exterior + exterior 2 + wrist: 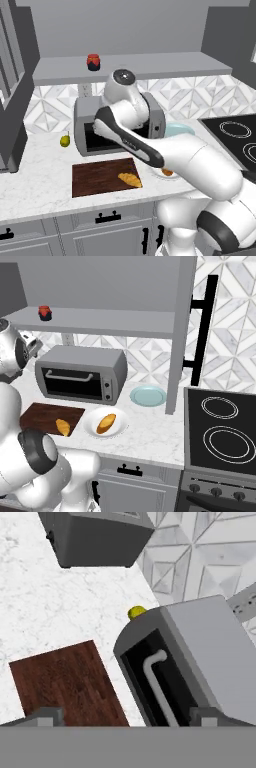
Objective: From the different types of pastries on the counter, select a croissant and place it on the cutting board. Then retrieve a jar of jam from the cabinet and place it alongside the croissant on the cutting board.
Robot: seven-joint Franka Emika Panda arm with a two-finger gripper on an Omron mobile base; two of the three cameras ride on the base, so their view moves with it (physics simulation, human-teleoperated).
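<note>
Nearest, the croissant [130, 179] lies on the cutting board [100, 177], at its right front corner, so the pastry step looks done. Just beside the board, the other roll [106, 423] sits on a white plate [118, 429]. Above the board, before the toaster oven [80, 376], the end effector [125, 719] is spread wide, grasping nothing. Farthest, the jar of jam [93, 62] stands on the cabinet [150, 65] ledge. Reaching up risks clipping the oven or knocking the jar over.

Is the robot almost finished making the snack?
About halfway. The croissant already lies on the cutting board. The gripper is open and holds nothing. The jar of jam sits on the cabinet ledge and must still come down beside it.
</note>
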